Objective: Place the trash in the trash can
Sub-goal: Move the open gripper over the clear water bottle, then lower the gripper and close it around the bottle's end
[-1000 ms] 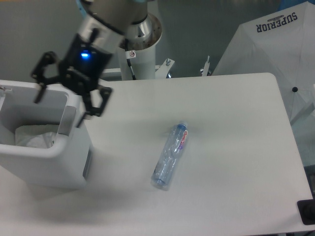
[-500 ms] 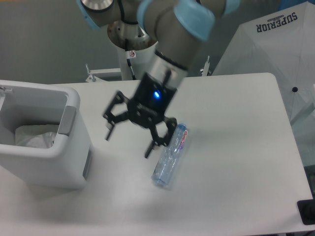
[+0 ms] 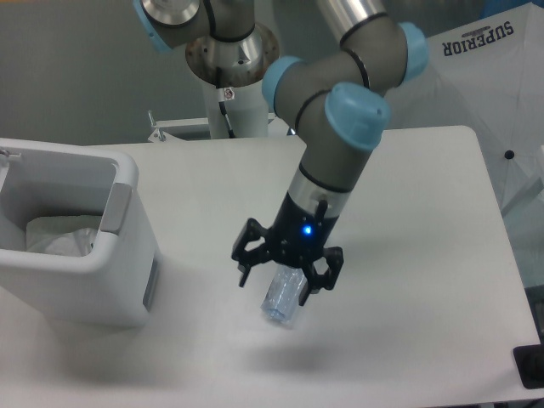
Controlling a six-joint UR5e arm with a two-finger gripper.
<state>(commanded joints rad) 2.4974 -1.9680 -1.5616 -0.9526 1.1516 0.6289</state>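
Landmark: the trash can [image 3: 81,255], a boxy white bin at the left end of the counter [image 3: 408,195]; its left side is cut off by the picture's edge.
Trash can inside: a white liner [image 3: 59,234] shows in the opening; whether a wrapper lies in it cannot be made out.
Trash can side: a grey handle panel [image 3: 116,208] sits on the wall facing the bottle.
Bottle: the crushed clear bottle [image 3: 285,297] lies on the counter to the right of the trash can, apart from it, nearer the front edge.
Bottle, hidden part: only its lower end shows; the upper part, with label and cap, is covered by the arm.
Claw: the claw [image 3: 287,276] hangs tilted, high over the bottle, right of the trash can, its black fingers [image 3: 246,252] spread wide on both sides of the bottle.
Claw contact: the fingertips touch neither the bottle nor the counter; nothing is clamped.
Claw light: a blue light [image 3: 304,228] glows on its body.
Arm: the arm [image 3: 340,144] comes down from the back, right of the trash can; its top is cut off.
Background: a white cloth printed SUPERIOR [image 3: 480,38], far right of the trash can, partly out of the picture.
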